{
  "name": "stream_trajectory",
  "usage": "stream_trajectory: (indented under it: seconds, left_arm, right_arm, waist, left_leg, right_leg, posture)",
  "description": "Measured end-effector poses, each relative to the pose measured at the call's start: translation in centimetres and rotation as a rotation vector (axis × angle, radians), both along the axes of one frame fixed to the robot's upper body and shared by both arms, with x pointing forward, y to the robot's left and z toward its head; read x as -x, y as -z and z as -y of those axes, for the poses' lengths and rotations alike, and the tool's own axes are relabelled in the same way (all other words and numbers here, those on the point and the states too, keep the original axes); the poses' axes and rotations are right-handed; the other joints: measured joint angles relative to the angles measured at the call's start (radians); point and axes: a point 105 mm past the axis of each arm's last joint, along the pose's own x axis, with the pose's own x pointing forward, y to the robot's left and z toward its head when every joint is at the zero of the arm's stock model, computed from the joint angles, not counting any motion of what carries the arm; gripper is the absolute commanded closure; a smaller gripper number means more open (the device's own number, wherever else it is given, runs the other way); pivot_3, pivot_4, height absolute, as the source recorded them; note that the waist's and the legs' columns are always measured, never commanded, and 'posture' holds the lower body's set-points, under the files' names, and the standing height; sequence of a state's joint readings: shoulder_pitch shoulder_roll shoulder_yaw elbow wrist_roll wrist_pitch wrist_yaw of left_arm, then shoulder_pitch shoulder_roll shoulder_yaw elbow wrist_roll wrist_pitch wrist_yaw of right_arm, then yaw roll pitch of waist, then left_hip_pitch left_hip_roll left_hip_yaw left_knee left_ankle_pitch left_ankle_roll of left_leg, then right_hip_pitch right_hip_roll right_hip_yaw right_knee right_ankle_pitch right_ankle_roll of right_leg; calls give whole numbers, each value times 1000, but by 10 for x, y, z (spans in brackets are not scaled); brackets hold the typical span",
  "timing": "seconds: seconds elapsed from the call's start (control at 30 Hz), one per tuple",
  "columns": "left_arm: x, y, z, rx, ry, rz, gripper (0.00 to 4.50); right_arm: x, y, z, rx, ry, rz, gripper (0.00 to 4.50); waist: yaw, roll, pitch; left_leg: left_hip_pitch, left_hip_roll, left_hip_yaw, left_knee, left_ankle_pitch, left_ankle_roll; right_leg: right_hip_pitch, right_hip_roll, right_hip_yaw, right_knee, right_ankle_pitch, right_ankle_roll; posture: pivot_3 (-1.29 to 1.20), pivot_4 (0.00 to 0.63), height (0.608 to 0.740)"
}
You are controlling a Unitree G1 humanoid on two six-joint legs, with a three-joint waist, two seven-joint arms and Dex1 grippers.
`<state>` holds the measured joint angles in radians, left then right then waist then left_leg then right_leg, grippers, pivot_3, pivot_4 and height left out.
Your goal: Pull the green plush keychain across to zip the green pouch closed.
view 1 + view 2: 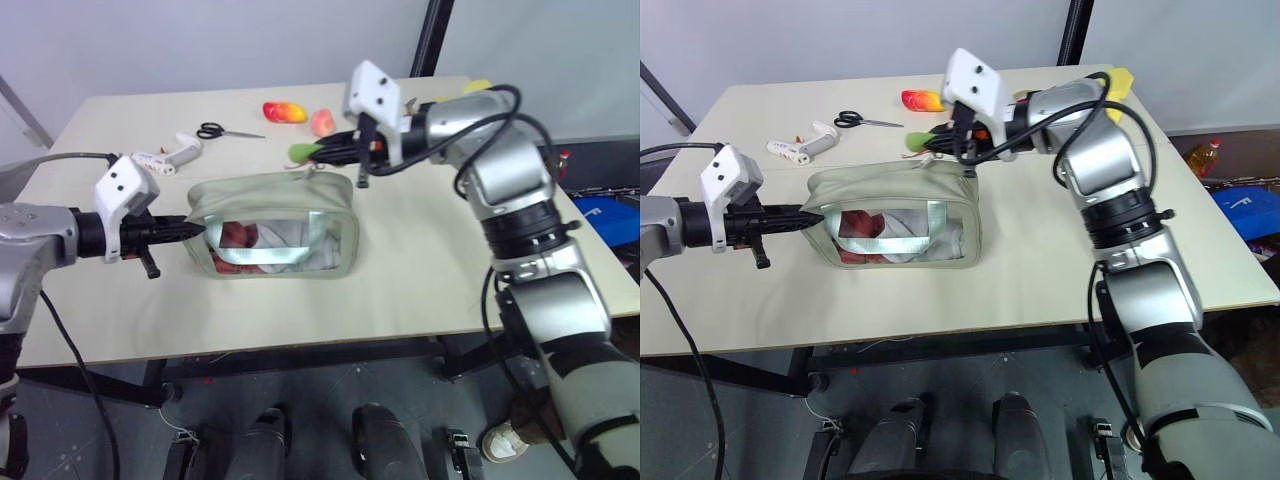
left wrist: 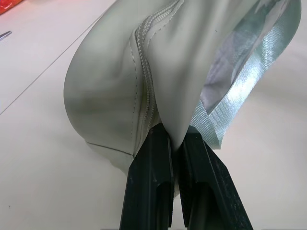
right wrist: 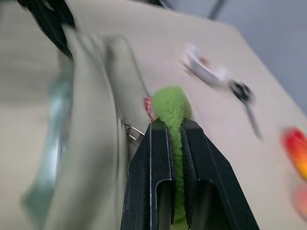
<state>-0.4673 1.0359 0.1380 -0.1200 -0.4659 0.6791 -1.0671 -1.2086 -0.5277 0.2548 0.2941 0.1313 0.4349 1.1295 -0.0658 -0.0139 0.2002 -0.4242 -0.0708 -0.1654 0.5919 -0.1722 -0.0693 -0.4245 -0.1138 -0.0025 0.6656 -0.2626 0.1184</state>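
The green pouch (image 1: 275,225) sits mid-bench, soft-sided and light, likely to slide or buckle unless anchored. The green plush keychain (image 3: 171,108) lies at its far top corner on the robot's right; it is squashy and best gripped near the cord. The left end effector (image 2: 176,143) is clamped on the pouch's fabric end, bracing it. The right end effector (image 3: 173,127) is closed tight on the plush keychain, beside the zipper pull.
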Motion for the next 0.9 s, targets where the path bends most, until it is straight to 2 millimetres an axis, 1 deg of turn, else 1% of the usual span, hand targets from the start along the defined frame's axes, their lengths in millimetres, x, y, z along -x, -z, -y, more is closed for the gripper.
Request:
stream_trajectory:
  seconds: [0.1, 0.17, 0.23, 0.37, 0.5, 0.57, 0.6, 0.73, 0.8, 0.9]
  left_arm:
    - [0, 0, 0, 0, 2, 3, 4500]
    - [0, 0, 1, -1, 7, 4, 4500]
    - [0, 0, 2, -2, 12, 4, 4500]
    - [1, 1, 4, -7, 20, 6, 4500]
    - [2, 1, 5, -10, 29, 5, 4500]
    - [2, 2, 6, -12, 34, 1, 4500]
    - [2, 2, 6, -13, 37, 1, 4500]
    - [2, 3, 6, -14, 35, -3, 4500]
    - [2, 3, 6, -14, 33, -4, 4500]
    - [1, 3, 4, -18, 28, -4, 4500]
  right_arm:
    - [-5, 2, 24, 36, 73, 6, 4451]
    - [-7, 3, 33, 55, 108, 15, 4451]
    - [-9, 10, 43, 68, 136, 5, 4451]
    - [-15, 42, 72, 92, 236, -87, 4451]
    - [-14, 80, 87, 98, 290, -190, 4451]
    - [-12, 98, 89, 91, 311, -230, 4451]
    - [-12, 105, 87, 79, 318, -250, 4451]
    - [-9, 137, 63, 0, 332, -342, 4451]
    - [-9, 142, 54, -29, 341, -367, 4451]
    - [-11, 140, 50, -71, 371, -388, 4451]
  waist:
    - [-3, 0, 0]
    - [-4, 0, 0]
    - [-2, 0, 0]
    - [-1, 0, 0]
    - [-2, 0, 0]
    - [-2, 0, 0]
    - [-3, 0, 0]
    - [-4, 0, 0]
    - [-4, 0, 0]
    - [-5, 0, 0]
  left_leg:
    - [0, 0, 0, 0, 0, 0]
    - [0, 0, 0, 0, 0, 0]
    - [0, 0, 0, 0, 0, 0]
    - [-1, 0, 0, 1, 0, 0]
    - [0, 0, 1, 0, 0, 0]
    - [0, 0, 1, 0, 0, 0]
    - [1, 0, 1, 0, 0, 0]
    - [4, 0, 1, 0, 0, 0]
    - [4, 0, 1, 0, 0, 0]
    - [5, 0, 1, 0, 0, 0]
  right_leg:
    - [0, 0, 0, 0, 0, 0]
    - [0, 0, 0, 0, 0, 0]
    - [0, 0, 0, 0, 0, 0]
    - [0, -1, 0, 0, 0, 0]
    - [0, -1, 0, 0, 0, 0]
    - [1, -1, 0, 0, 0, 0]
    - [1, 0, 0, 0, 0, 0]
    - [4, 0, 0, 0, 0, 0]
    - [5, 0, 0, 0, 0, 0]
    - [5, 0, 0, 0, 0, 0]
  posture:
    - [0, 150, 740]
    - [0, 150, 740]
    - [0, 150, 740]
    - [0, 150, 740]
    - [0, 150, 740]
    - [0, 150, 740]
    - [0, 150, 740]
    - [0, 150, 740]
    - [0, 150, 740]
    - [0, 150, 740]
